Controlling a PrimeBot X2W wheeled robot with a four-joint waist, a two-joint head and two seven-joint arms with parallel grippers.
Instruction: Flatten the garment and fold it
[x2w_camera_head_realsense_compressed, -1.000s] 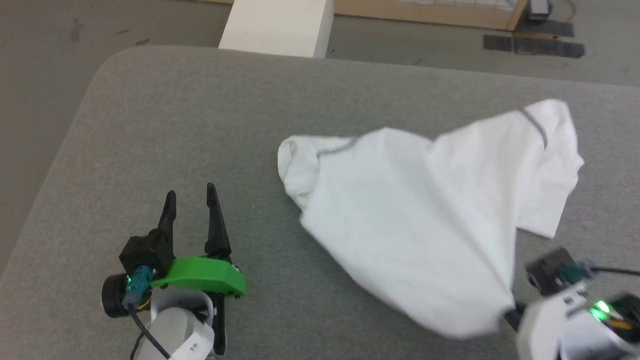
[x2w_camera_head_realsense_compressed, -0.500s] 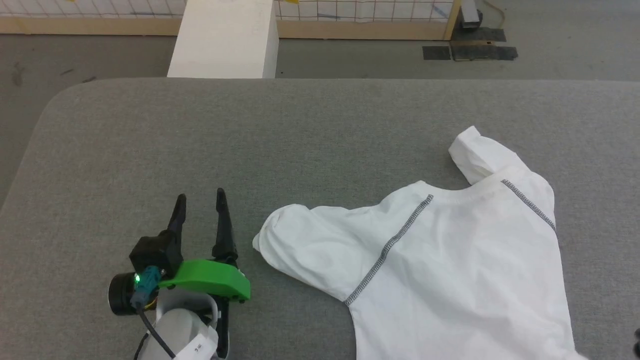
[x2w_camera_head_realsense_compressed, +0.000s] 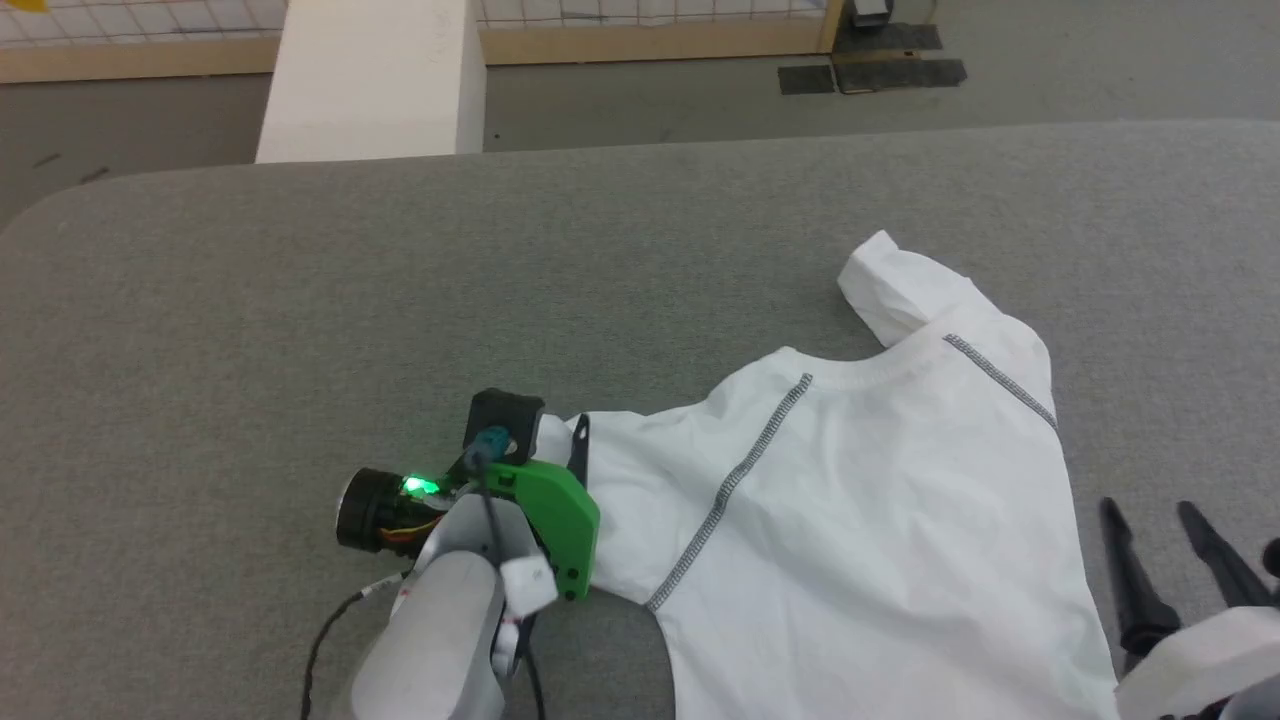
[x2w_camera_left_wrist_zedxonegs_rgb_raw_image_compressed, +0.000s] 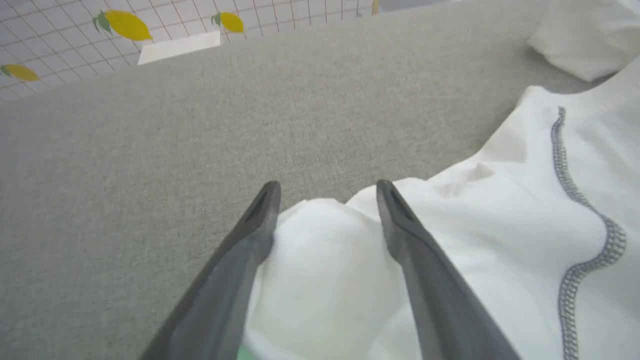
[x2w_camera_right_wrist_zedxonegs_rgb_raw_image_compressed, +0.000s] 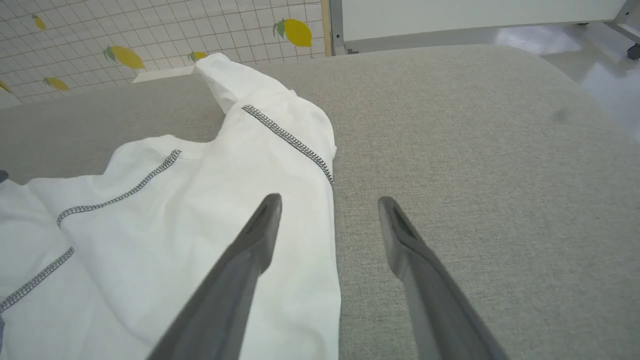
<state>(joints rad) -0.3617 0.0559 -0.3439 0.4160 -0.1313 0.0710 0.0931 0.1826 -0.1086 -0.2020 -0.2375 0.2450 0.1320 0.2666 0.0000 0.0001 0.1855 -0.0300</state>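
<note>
The garment (x2w_camera_head_realsense_compressed: 860, 520), a white T-shirt with grey stitched seams, lies spread on the grey table (x2w_camera_head_realsense_compressed: 300, 280), and its far sleeve (x2w_camera_head_realsense_compressed: 890, 285) is folded up. My left gripper (x2w_camera_head_realsense_compressed: 555, 435) hangs over the near left sleeve. In the left wrist view this gripper (x2w_camera_left_wrist_zedxonegs_rgb_raw_image_compressed: 327, 187) is open, its fingers straddling the bunched sleeve end (x2w_camera_left_wrist_zedxonegs_rgb_raw_image_compressed: 320, 250). My right gripper (x2w_camera_head_realsense_compressed: 1147, 507) stands open at the lower right, beside the shirt's right edge. In the right wrist view this gripper (x2w_camera_right_wrist_zedxonegs_rgb_raw_image_compressed: 328, 200) has one finger over the garment (x2w_camera_right_wrist_zedxonegs_rgb_raw_image_compressed: 200, 215) and the other over bare table.
A rigid white box (x2w_camera_head_realsense_compressed: 370, 80) stands just past the table's far edge. Behind it runs a wood-framed grid panel (x2w_camera_head_realsense_compressed: 650, 25), with dark patches (x2w_camera_head_realsense_compressed: 870, 70) on the floor. Bare table surface stretches to the left and far side of the shirt.
My right gripper has opened and let go of the garment, which now lies flatter on the table. My left gripper has moved right onto the left sleeve. The head camera has shifted.
</note>
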